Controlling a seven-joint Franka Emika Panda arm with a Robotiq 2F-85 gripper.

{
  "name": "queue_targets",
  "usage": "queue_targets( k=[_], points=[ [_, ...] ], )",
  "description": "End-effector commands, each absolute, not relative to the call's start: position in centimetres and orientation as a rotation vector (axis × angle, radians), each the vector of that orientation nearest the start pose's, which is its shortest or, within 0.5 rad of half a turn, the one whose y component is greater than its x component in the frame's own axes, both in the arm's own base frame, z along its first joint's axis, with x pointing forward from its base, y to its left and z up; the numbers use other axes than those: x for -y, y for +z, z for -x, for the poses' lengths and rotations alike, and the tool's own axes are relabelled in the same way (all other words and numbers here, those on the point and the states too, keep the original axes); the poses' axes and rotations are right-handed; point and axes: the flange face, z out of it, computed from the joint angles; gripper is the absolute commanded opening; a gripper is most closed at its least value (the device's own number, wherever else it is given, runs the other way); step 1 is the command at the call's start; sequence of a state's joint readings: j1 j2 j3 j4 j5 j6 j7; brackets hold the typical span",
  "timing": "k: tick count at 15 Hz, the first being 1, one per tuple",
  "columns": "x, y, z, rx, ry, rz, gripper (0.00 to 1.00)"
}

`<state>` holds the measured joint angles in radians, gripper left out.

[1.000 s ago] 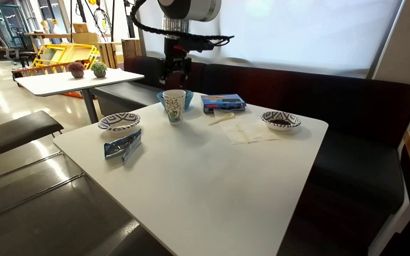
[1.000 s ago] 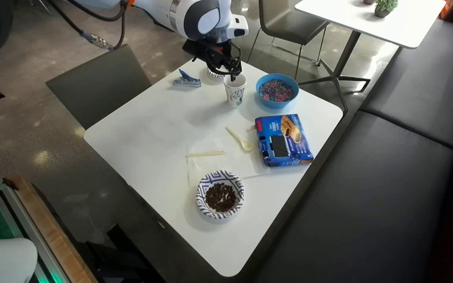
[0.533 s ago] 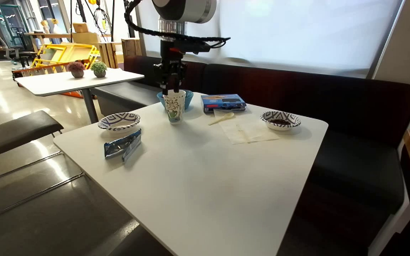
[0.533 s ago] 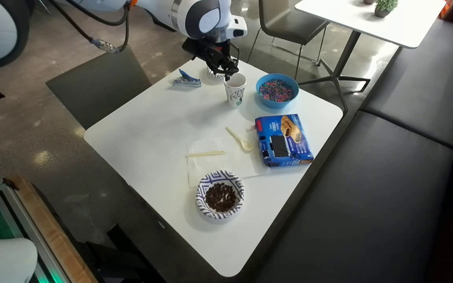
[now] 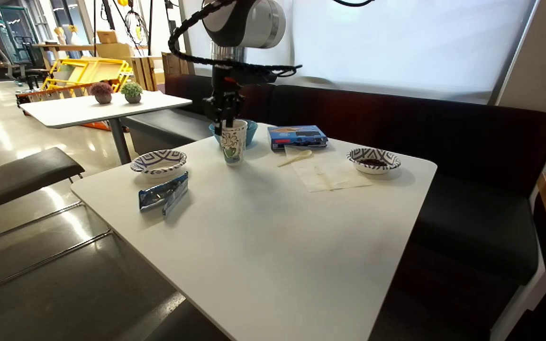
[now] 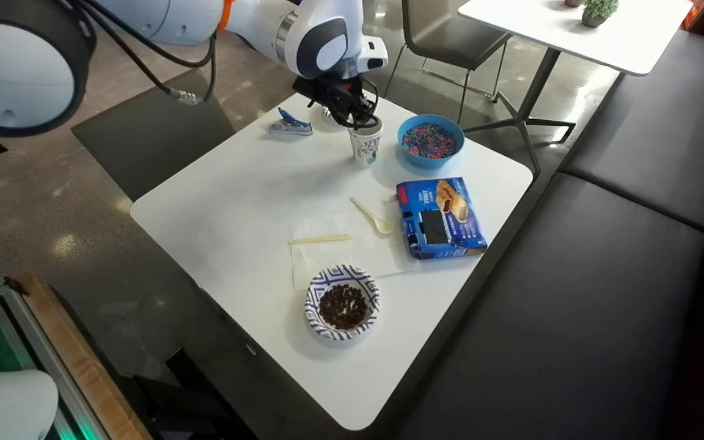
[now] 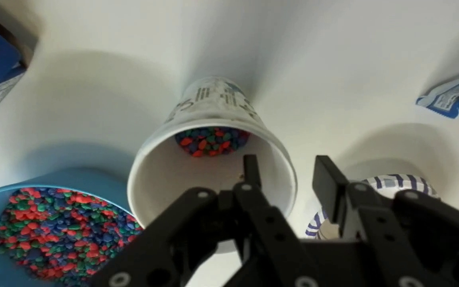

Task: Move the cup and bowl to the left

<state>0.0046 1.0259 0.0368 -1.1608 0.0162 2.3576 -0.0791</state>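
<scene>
The cream patterned cup (image 6: 366, 148) stands upright on the table in both exterior views, with coloured pebbles at its bottom in the wrist view. Close beside it is the bright blue bowl (image 6: 428, 164), full of similar red, blue and green pebbles. My gripper (image 7: 286, 160) is lowered to the cup's rim. One of its fingers (image 7: 252, 169) reaches over the cup's mouth, apparently inside it, while the opposite one lies outside the wall. A gap shows between each finger and the wall, so the jaws are partly open and hold nothing. In an exterior view the cup (image 5: 234, 148) partly hides the bowl.
A blue box (image 6: 440, 214) lies near the bench-side edge, by a spoon (image 6: 381, 225) and a napkin. One patterned dish (image 6: 313, 310) holds dark bits. Another patterned dish (image 5: 159, 170) and a blue packet (image 5: 164, 192) are on the cup's far side from the box.
My gripper has come down from above the cup to its rim, and its fingers have drawn closer together. Cup and bowl have stayed where they were.
</scene>
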Motion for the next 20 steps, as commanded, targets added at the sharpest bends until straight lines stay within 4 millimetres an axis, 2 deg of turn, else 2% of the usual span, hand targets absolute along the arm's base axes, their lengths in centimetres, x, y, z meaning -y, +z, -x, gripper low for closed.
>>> queue_targets(
  k=[1,3,6,9,11,15,17,20],
  points=[
    [-2.6,16.9,-78.5,0.178,-0.286,3.088,0.10],
    [-2.9,16.9,-78.3,0.204,-0.275,3.110,0.00],
    [-2.9,18.8,-77.7,0.221,-0.272,3.186,0.02],
    [-4.4,21.2,-76.5,0.195,-0.271,3.205,0.01],
    [-6.2,22.4,-74.6,0.158,-0.236,3.194,0.01],
    [-8.5,24.2,-71.5,0.039,-0.239,3.199,0.01],
    [-8.3,25.2,-69.8,-0.038,-0.251,3.206,0.01],
    [-7.1,26.2,-67.0,-0.252,-0.234,3.185,0.01]
  ],
)
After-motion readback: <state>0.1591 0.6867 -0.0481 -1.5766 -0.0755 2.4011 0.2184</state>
